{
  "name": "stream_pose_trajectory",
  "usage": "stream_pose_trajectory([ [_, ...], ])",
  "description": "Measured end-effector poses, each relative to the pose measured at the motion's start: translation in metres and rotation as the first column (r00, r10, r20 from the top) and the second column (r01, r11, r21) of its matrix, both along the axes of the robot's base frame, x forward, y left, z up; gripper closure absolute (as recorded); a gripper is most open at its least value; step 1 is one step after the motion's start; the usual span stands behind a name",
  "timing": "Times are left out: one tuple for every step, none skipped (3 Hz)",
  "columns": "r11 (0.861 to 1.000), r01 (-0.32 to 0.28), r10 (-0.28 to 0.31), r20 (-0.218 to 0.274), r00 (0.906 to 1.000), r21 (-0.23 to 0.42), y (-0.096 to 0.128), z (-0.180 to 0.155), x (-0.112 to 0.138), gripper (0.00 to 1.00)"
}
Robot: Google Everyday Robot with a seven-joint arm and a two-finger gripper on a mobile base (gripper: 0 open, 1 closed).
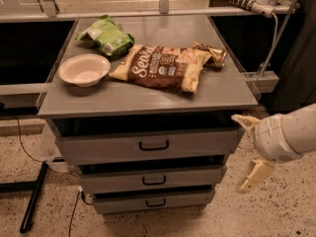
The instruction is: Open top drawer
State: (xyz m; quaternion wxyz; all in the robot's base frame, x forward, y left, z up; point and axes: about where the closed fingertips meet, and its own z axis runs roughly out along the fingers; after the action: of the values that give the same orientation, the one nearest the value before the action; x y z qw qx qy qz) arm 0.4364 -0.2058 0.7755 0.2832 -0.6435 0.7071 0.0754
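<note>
gripper (239, 153) on a pale robot arm hangs beside the right front corner of a grey cabinet (148, 97), its two fingers spread wide and grasping nothing. the top drawer (108, 148) sits just under the cabinet top with a dark gap above its panel, its black loop handle (154, 145) well left of the gripper. on top lie a white bowl (84, 69), a brown snack bag (160, 67) and a green bag (106, 36) (two narrower drawers sit below).

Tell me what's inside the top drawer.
Only a dark strip of the top drawer interior shows beneath the tabletop; any contents are hidden in shadow. The end effector sits open off its right end.
</note>
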Motion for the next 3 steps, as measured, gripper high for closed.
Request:
stream_pose_trajectory([
  [1.0,-0.009,0.009,0.001,1.0,-0.014,-0.001,-0.033,0.006,0.0],
  [0.999,-0.04,0.04,0.035,0.9986,-0.015,0.007,-0.052,0.026,0.0],
  [0.999,-0.053,0.053,0.102,0.9934,0.003,-0.005,-0.078,0.063,0.0],
])
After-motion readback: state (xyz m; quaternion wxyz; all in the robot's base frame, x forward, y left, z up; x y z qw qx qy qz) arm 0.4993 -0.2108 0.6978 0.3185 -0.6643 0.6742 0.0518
